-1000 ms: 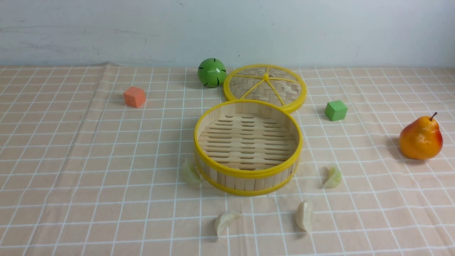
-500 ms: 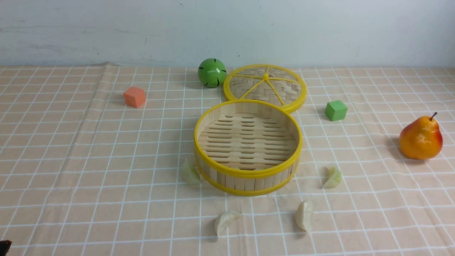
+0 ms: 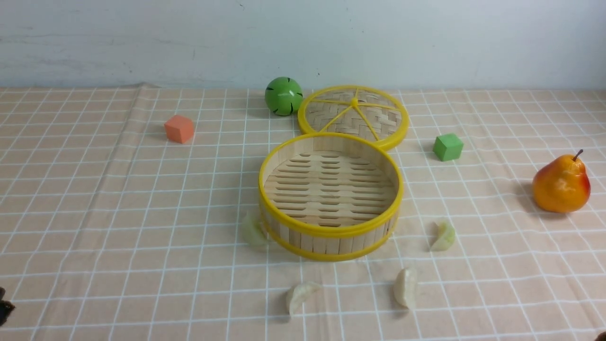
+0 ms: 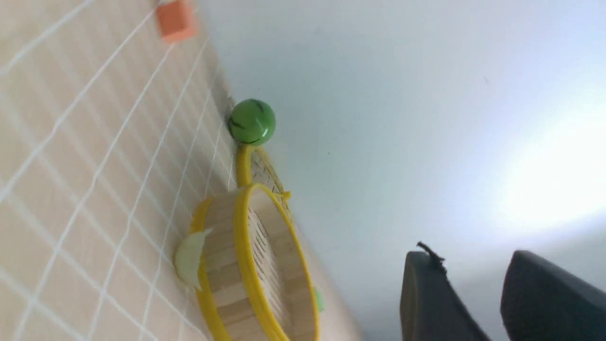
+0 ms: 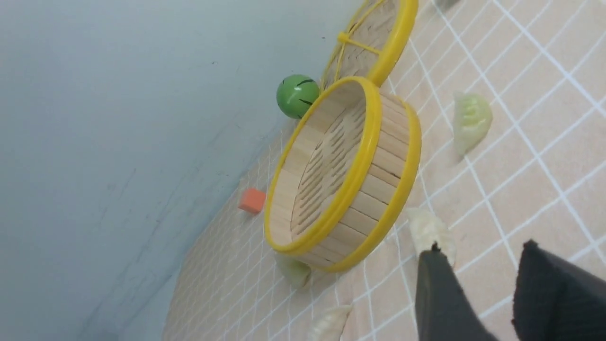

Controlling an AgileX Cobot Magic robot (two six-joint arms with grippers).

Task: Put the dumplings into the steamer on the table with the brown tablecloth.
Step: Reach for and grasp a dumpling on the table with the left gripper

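Observation:
The steamer [image 3: 326, 233] stands mid-table on the brown tablecloth [image 3: 118, 213] with nothing in it. One dumpling [image 3: 254, 230] leans on its left wall. Two more lie in front of it [image 3: 299, 294] [image 3: 405, 285], and one lies to its right [image 3: 443, 235]. My left gripper [image 4: 468, 265] is open and empty, and only a dark tip [image 3: 4, 308] shows at the front view's left edge. My right gripper [image 5: 478, 255] is open and empty, well above the cloth, with its fingers clear of the dumplings. The steamer also shows in the right wrist view [image 5: 388, 189].
The woven lid [image 3: 352, 116] lies flat behind the steamer, with a green ball [image 3: 283, 96] to its left. An orange cube [image 3: 179, 129] sits at the back left, a green cube [image 3: 447, 147] at the back right and a pear [image 3: 561, 184] at the far right.
A dark tip of my left gripper has come into the front view at the bottom left edge and risen a little. The dumplings and steamer have not moved.

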